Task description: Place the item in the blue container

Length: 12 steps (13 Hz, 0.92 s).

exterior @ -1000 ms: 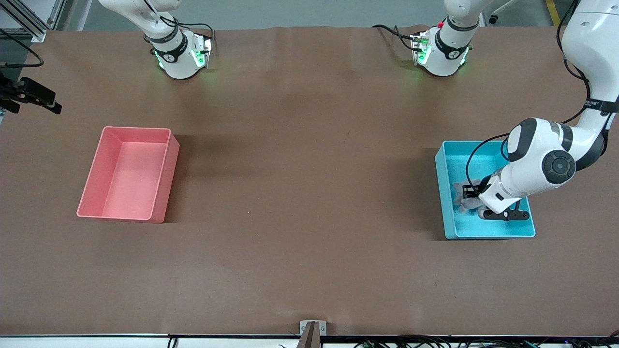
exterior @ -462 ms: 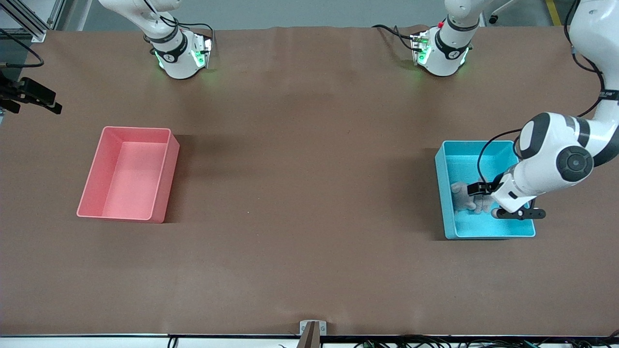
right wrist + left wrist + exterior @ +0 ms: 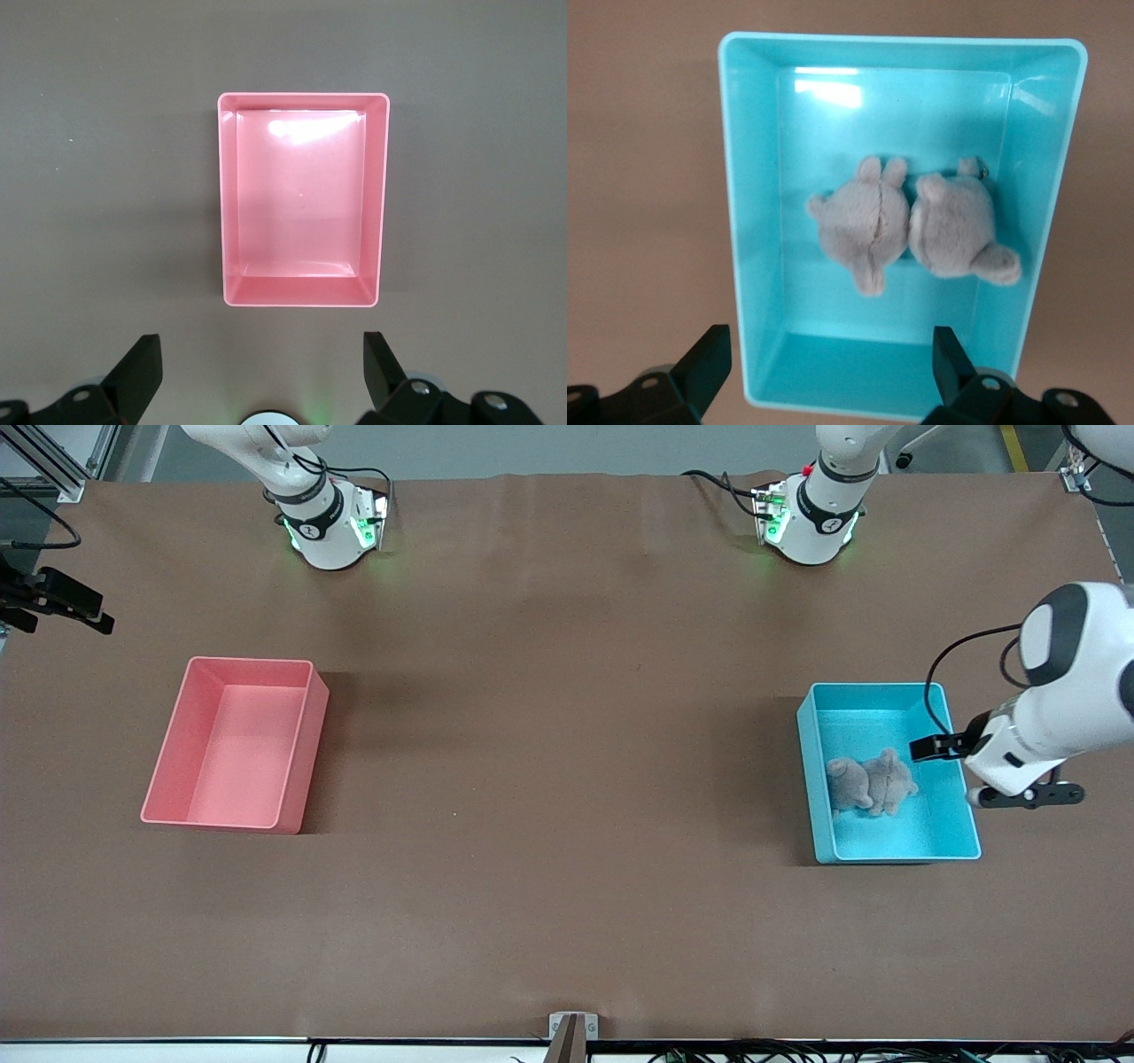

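Now grey plush toy (image 3: 871,783) lies in blue container (image 3: 807,737). Left gripper (image 3: 833,372) empty, jaws wide, above container edge. Right gripper (image 3: 261,372) jaws wide, waits above pink bin (image 3: 302,297).

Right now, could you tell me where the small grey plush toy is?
The grey plush toy lies inside the bright cyan plastic bin toward the left arm's end of the table, with the open left gripper up over the bin's edge.

A pink bin (image 3: 235,742) is seen standing upright on the brown table (image 3: 549,797) toward the right arm's end, open top upward. A small metal bracket (image 3: 572,1025) is noted at the table's near edge.
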Tool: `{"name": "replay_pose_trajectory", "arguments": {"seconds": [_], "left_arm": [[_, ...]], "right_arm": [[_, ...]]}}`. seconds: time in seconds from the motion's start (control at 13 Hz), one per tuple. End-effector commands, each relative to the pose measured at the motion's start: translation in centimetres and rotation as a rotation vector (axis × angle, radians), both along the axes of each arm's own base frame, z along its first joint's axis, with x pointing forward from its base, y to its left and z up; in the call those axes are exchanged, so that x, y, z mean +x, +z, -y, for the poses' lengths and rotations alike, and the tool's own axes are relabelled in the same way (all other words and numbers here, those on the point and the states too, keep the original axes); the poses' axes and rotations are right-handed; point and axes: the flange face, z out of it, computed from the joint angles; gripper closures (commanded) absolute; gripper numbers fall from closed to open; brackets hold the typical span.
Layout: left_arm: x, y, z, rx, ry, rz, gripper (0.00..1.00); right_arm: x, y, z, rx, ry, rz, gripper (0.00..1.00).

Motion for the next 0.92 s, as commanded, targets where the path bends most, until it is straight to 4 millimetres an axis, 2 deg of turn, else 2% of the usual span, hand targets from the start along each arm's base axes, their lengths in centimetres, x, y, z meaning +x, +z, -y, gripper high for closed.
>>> {"name": "replay_pose_trajectory", "arguments": {"seconds": [0.0, 0.15, 0.23, 0.54, 0.69, 0.85], "left_arm": [[-2.1, 6.2, -1.2, -0.019, 0.007, -0.011, 0.0], [-3.7, 10.7, -1.2, -0.05, 0.031, 0.035, 0.0], [-4.1, 12.4, -0.9, -0.068, 0.041, 0.054, 0.0], [-4.1, 19.7, -0.9, -0.064, 0.042, 0.119, 0.0], [-3.9, 21.7, 0.4, -0.06, 0.02, 0.157, 0.0], [-3.7, 21.8, 0.7, -0.05, 0.025, 0.158, 0.0]], "right_arm": [[-0.6, 0.2, -0.1, -0.004, 0.01, 0.006, 0.0], [-0.6, 0.2, -0.2, -0.004, 0.012, 0.006, 0.0], [-0.6, 0.2, -0.1, -0.004, 0.01, 0.006, 0.0], [-0.6, 0.2, -0.1, -0.004, 0.01, 0.005, 0.0], [-0.6, 0.2, -0.1, -0.004, 0.008, 0.005, 0.0], [-0.6, 0.2, -0.1, -0.004, 0.008, 0.005, 0.0]]}}
